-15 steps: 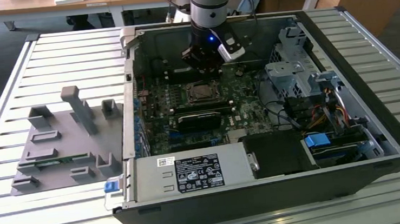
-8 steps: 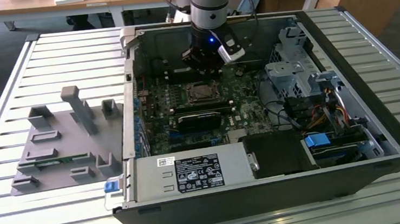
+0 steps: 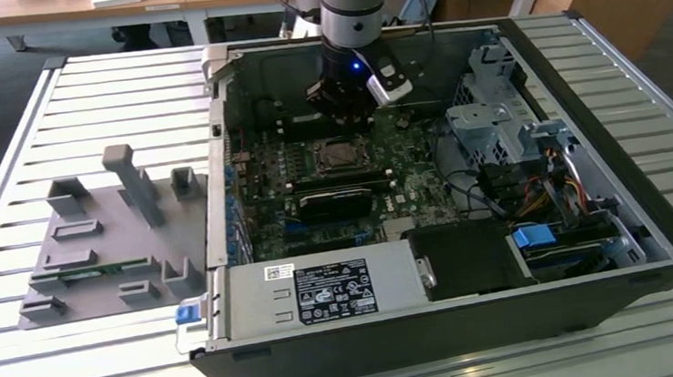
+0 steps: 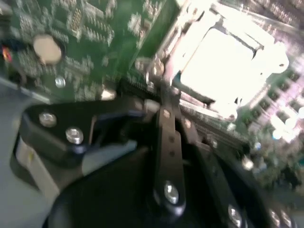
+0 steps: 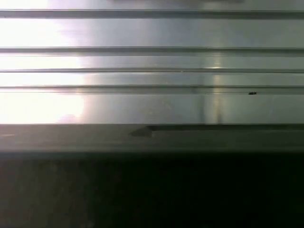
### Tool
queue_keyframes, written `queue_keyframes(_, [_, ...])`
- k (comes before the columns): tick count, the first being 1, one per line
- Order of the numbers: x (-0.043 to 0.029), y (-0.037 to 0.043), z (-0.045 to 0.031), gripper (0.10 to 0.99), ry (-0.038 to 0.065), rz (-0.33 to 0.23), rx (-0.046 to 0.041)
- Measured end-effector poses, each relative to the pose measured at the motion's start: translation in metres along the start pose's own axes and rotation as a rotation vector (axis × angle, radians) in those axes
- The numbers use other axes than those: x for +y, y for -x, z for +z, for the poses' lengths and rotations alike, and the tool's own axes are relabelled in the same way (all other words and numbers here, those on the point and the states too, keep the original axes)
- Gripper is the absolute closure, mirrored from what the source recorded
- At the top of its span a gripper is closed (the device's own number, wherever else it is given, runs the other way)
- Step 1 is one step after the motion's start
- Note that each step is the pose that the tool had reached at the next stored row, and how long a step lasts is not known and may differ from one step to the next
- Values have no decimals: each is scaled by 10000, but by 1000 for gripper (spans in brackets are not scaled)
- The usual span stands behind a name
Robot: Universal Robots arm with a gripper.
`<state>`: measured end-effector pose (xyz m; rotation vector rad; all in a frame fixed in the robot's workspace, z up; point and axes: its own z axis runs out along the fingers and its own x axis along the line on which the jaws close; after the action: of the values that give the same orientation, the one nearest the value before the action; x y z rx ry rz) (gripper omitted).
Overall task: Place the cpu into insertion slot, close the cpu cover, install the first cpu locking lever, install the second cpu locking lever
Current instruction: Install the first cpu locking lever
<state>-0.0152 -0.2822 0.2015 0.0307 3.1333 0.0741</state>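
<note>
The cpu (image 3: 337,157) lies flat in the socket on the green motherboard (image 3: 274,171), and in the second wrist view the cpu (image 4: 225,59) is a bright pale square. The silver cpu cover (image 3: 336,143) lies down around it as a thin frame, and the cpu cover (image 4: 190,90) rim shows beside the chip. My gripper (image 3: 349,119) hangs just behind the socket, low over the board. In the second wrist view the gripper (image 4: 159,97) is shut, its black links meeting at the socket's edge. The locking levers are too blurred to pick out.
The open computer case (image 3: 634,245) lies on a slatted metal table (image 3: 120,88), whose slats (image 5: 152,61) show in the first wrist view. A black card (image 3: 338,202) sits near the socket, a drive cage (image 3: 490,125) and cables on the exterior view's right, and a grey fixture tray (image 3: 109,236) on its left.
</note>
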Motion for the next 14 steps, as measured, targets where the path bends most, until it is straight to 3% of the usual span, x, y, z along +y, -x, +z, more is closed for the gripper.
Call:
queue_keyframes(4, [1,0,-31,969,-6,-1,2])
queue_keyframes(14, [-2,-1,31,969,-221,-2,2])
